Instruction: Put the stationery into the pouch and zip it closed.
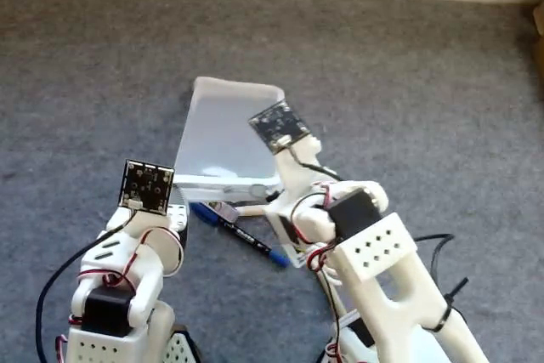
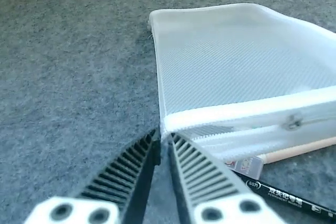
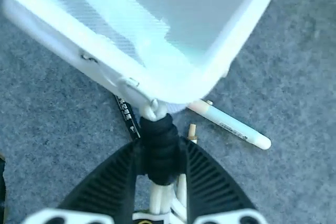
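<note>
Looking at your setup, the translucent white mesh pouch (image 1: 225, 129) lies mid-table, and your left gripper (image 2: 164, 136) looks pinched shut on its corner at about 7 o'clock, I'd guess to anchor it. Your right gripper (image 3: 159, 149) is clamped on the black cord zipper pull (image 3: 157, 129) at 5 o'clock, ready to work the zip. The dark marker pen (image 1: 246, 235) and slim white pen (image 3: 231, 125) lie outside at 6 o'clock, not packed yet
</note>
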Controlling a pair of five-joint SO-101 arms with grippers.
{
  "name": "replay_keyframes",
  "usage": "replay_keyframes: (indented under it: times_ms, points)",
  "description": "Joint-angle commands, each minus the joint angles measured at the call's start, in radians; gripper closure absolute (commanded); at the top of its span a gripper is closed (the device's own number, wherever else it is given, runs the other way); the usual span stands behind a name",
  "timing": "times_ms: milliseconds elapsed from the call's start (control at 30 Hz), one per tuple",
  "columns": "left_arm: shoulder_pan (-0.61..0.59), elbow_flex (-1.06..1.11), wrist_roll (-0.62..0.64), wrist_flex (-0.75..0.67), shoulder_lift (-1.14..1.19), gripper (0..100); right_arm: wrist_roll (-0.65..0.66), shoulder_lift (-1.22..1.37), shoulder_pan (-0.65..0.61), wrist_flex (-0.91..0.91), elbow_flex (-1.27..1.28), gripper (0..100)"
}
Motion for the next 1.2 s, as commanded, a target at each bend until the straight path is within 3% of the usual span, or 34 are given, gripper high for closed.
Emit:
replay_keyframes:
  times_ms: [0, 700, 933, 1167]
  points:
    - [-0.031, -0.048, -0.005, -0.02, -0.004, 99, 0.012, -0.088, 0.073, 0.012, -0.012, 99.5]
    - [-0.031, -0.051, -0.005, 0.0, -0.004, 99, 0.044, -0.202, 0.245, 0.042, -0.007, 99.5]
    - [-0.031, -0.067, -0.005, 0.0, -0.004, 98, 0.041, -0.203, 0.104, 0.137, -0.044, 99.5]
    - [-0.031, -0.068, 0.072, 0.0, -0.004, 83, 0.038, -0.203, 0.016, 0.196, -0.09, 99.5]
